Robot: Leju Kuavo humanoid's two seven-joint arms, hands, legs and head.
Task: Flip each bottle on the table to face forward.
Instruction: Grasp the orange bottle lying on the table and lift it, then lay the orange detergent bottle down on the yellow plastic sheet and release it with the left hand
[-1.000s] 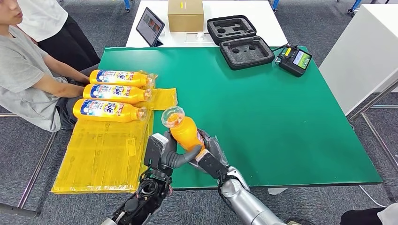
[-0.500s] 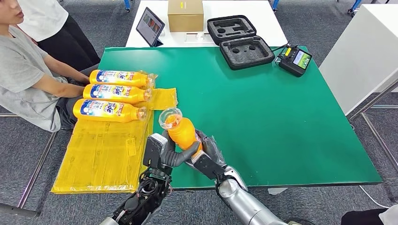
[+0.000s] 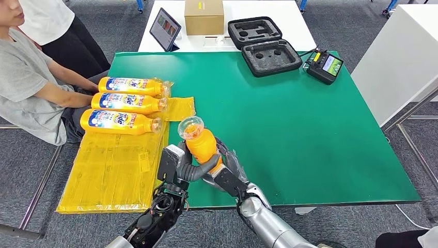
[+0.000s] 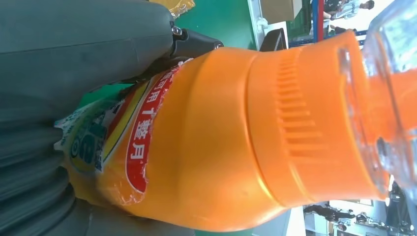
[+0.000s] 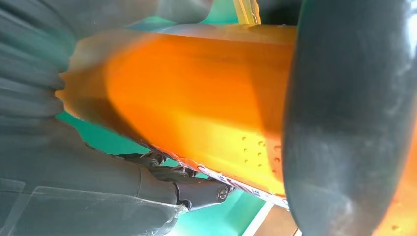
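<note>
An orange bottle [image 3: 200,143] with a clear cap [image 3: 189,126] is lifted above the near edge of the green table [image 3: 289,124], cap pointing away from me. My left hand [image 3: 181,166] wraps its lower body from the left, and my right hand [image 3: 225,168] grips it from the right. Up close the orange bottle [image 4: 236,142] shows a red-and-white label, and the orange bottle [image 5: 196,108] lies against my right thumb. Three orange bottles [image 3: 120,122] lie label-up in a row on yellow sheets [image 3: 111,170] at the table's left.
A person sits at the left edge beside the lying bottles, forearm [image 3: 64,97] near them. At the back stand a black foam case [image 3: 264,45], a black controller [image 3: 324,65], a tablet [image 3: 165,28] and a cardboard box [image 3: 204,16]. A white cabinet [image 3: 403,57] stands right.
The held bottle shifted slightly toward me and leftward, then tipped back a little; both hands stayed wrapped around it. The three lying bottles and the person did not move.
</note>
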